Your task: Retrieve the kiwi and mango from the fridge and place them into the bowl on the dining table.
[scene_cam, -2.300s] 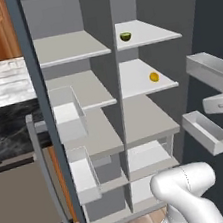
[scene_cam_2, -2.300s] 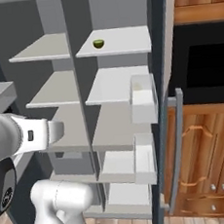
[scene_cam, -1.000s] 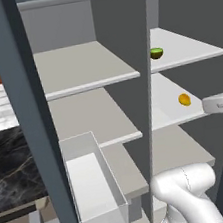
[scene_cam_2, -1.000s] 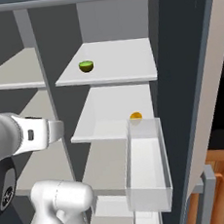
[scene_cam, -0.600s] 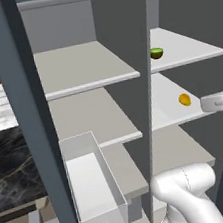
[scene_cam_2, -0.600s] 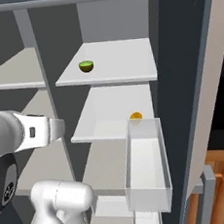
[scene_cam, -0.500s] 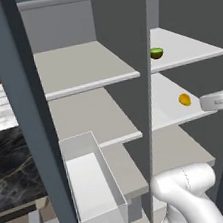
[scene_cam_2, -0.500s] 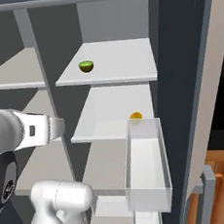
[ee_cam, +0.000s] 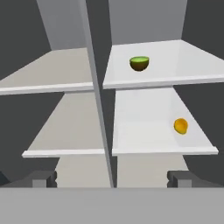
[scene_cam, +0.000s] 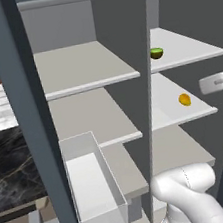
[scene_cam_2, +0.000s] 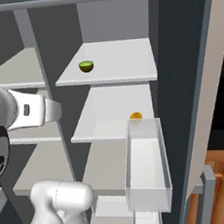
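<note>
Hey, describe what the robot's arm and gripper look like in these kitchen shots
The arm is glossy white with rounded, tube-like links, a dark joint ring near its shoulder and a small dark mark on the forearm. The gripper shows two small, blocky, dark grey finger tips. No cables are visible.

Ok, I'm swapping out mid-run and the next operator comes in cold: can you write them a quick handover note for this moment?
End effector: open, empty, facing into the fridge, short of the shelves.
Kiwi: on the upper shelf, right of the divider.
Mango: on the shelf just below, near its right edge.
Done: fridge doors open, both fruits in sight.
Left: pick each fruit, drive to the dining table, drop both in the bowl. Neither has been touched yet.
</note>
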Available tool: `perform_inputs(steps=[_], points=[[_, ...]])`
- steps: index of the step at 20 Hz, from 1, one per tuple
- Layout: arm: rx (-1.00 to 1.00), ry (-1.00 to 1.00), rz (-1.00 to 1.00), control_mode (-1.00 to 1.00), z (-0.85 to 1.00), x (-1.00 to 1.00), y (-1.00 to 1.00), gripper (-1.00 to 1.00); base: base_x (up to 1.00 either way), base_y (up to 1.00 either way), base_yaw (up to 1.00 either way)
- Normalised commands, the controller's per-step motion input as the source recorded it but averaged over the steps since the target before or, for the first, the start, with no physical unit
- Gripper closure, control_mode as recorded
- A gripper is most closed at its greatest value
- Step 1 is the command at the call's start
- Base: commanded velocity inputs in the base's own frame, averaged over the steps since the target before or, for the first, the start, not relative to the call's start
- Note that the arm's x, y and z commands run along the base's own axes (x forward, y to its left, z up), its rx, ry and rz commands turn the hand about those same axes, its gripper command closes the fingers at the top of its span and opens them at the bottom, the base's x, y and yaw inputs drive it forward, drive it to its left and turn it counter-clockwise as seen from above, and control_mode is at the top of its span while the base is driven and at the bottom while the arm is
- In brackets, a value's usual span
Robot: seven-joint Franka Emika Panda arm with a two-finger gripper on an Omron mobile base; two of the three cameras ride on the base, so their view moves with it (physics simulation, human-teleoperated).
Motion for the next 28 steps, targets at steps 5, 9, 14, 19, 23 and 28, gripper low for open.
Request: perform_inputs(steps=[5,9,14,19,23,28], points=[[0.0,0.0,0.0,-1.0,0.11,0.11,-0.11,-1.0,0.0,0.0,0.0],[0.0,0.0,0.0,-1.0,0.02,0.0,-0.19,-1.0,0.0,0.0,0.0],[0.0,0.0,0.03,-1.0,0.0,0.11,-0.05,-1.0,0.0,0.0,0.0],[-0.01,0.0,0.02,-1.0,0.06,0.19,0.0,-1.0,0.0,0.0,0.0],[-0.05,0.0,0.05,-1.0,0.0,0.14,-0.04,-1.0,0.0,0.0,0.0],[-0.06,-0.07,0.05,-1.0,0.0,0.27,-0.01,-1.0,0.0,0.0,0.0]])
